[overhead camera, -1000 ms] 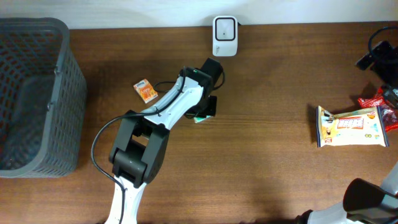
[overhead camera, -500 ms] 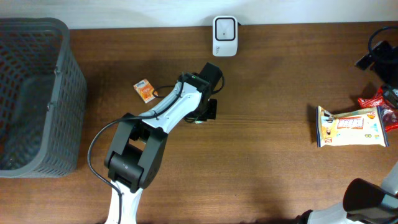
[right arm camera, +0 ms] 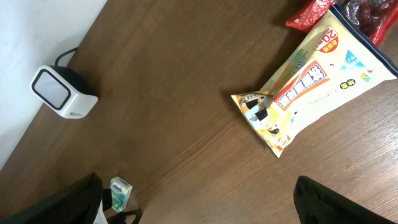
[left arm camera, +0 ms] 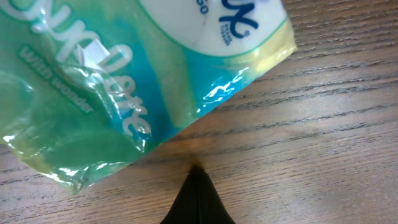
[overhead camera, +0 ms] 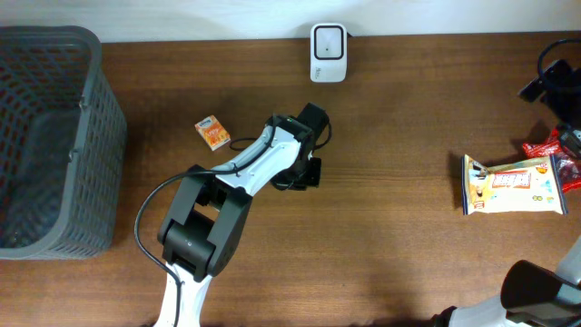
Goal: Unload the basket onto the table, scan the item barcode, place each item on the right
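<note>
A green and blue tissue pack (left arm camera: 118, 81) lies flat on the wooden table, filling the upper left of the left wrist view. My left gripper (left arm camera: 198, 173) is shut and empty, its tips touching the bare wood just beside the pack's lower edge. From overhead the left gripper (overhead camera: 305, 172) covers the pack. The white barcode scanner (overhead camera: 328, 40) stands at the table's back edge, some way beyond that gripper. In the right wrist view the tissue pack (right arm camera: 120, 191) and the scanner (right arm camera: 59, 92) both show, and my right gripper (right arm camera: 198, 183) hangs open high over the table, holding nothing.
A small orange box (overhead camera: 213, 133) lies left of the left arm. A grey mesh basket (overhead camera: 86, 100) stands at the far left. A yellow and white snack bag (overhead camera: 513, 184) and red packets (overhead camera: 552, 148) lie at the right edge.
The left gripper has shifted slightly right and toward the front of the table, now covering the tissue pack from overhead. The right arm has not moved.
</note>
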